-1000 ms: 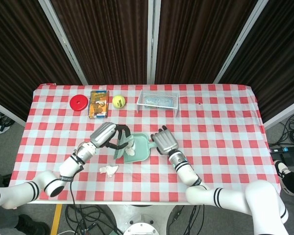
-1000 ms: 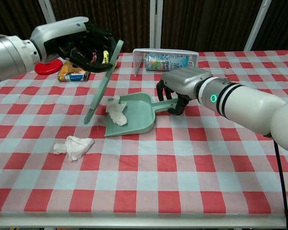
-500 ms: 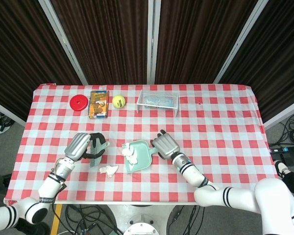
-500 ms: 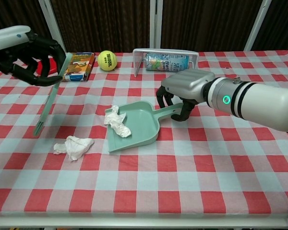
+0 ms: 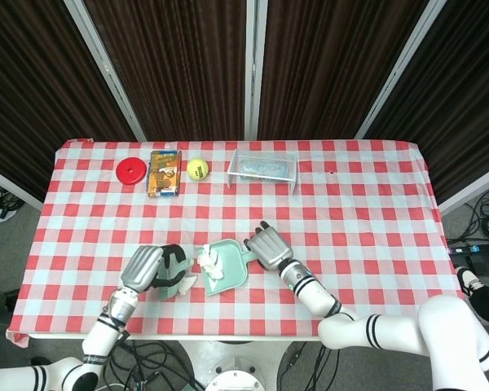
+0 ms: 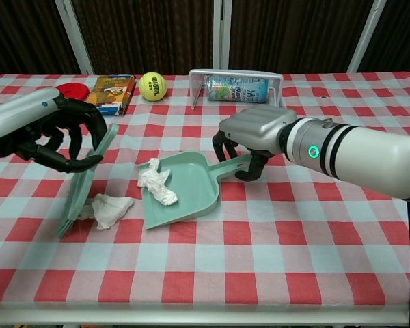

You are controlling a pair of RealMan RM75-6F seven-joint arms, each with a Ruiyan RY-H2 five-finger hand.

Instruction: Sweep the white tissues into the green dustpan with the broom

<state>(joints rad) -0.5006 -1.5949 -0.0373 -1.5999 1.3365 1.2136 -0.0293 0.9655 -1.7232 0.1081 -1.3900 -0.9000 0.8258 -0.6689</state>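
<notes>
The green dustpan lies on the checked table, its mouth turned toward the left front. My right hand grips its handle. One crumpled white tissue rests at the pan's mouth. A second tissue lies on the cloth just left of the pan. My left hand holds the green broom, whose tip rests on the table right beside that loose tissue.
Along the far edge stand a red disc, an orange box, a yellow tennis ball and a clear rack holding a can. The table's front edge is close below the hands.
My left hand has brought the broom down and toward the front, next to the loose tissue. The right hand has swung the dustpan's mouth further left, toward the front.
</notes>
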